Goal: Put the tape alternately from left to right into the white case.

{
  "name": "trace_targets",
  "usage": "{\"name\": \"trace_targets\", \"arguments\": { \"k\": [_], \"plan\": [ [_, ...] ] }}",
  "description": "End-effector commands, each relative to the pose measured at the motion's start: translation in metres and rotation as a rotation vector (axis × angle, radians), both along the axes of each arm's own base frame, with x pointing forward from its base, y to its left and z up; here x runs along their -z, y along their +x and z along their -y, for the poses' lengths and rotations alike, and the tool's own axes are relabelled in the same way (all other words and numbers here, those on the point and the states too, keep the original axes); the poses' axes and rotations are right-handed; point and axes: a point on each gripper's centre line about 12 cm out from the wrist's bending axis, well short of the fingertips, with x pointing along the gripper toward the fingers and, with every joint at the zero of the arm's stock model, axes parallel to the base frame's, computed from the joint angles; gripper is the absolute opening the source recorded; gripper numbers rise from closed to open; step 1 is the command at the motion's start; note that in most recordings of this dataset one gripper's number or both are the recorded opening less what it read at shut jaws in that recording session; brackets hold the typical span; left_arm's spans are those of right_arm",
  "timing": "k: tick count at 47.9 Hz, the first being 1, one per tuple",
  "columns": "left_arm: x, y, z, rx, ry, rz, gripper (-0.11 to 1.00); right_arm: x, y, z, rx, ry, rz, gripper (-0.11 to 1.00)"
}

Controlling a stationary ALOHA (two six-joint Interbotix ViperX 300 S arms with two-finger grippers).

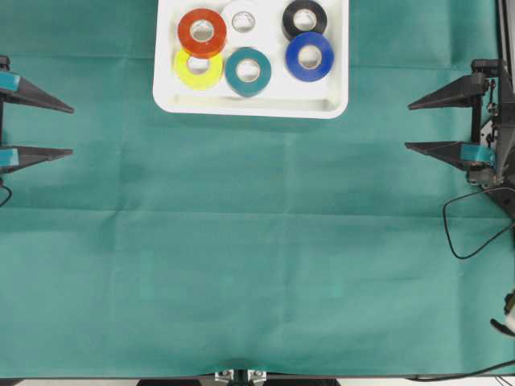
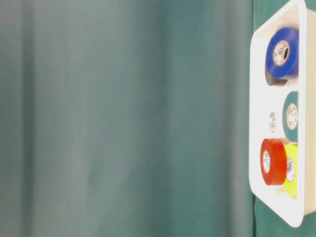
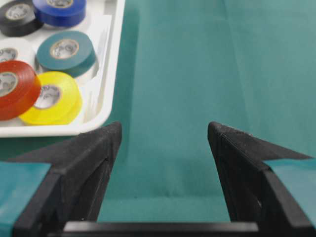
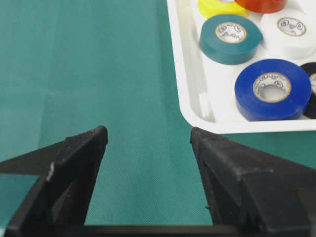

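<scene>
The white case (image 1: 251, 108) lies at the top middle of the green cloth. Inside it lie several tape rolls: red (image 1: 202, 32) leaning on yellow (image 1: 198, 70), white (image 1: 242, 18), teal (image 1: 248, 71), black (image 1: 304, 18) and blue (image 1: 310, 56). The case's rim (image 2: 256, 113) also shows at the right of the table-level view. My left gripper (image 1: 71, 130) hangs open at the left edge, far from the case. At the right edge my right gripper (image 1: 409, 125) is open too. Nothing sits between either pair of fingers (image 3: 98, 148) (image 4: 84, 148).
A green cloth (image 1: 257, 241) covers the table, with faint fold lines. A black cable (image 1: 463, 221) loops by the right arm's base.
</scene>
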Motion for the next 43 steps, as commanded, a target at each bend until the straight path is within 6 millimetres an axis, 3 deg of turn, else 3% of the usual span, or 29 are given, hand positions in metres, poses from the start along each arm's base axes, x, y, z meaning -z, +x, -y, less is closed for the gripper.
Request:
{"name": "trace_targets", "arguments": {
  "k": [1,43],
  "plan": [
    [-0.0056,0.0004,-0.0003,-0.003,-0.002,0.025,0.95,-0.0042,0.0011,-0.0009,-0.002,0.015,0.018,0.76],
    [-0.0033,-0.0085,0.0000,-0.013,-0.039,0.042,0.95,-0.0027,-0.0007,-0.0038,-0.021,0.030,0.038,0.76]
  ]
}}
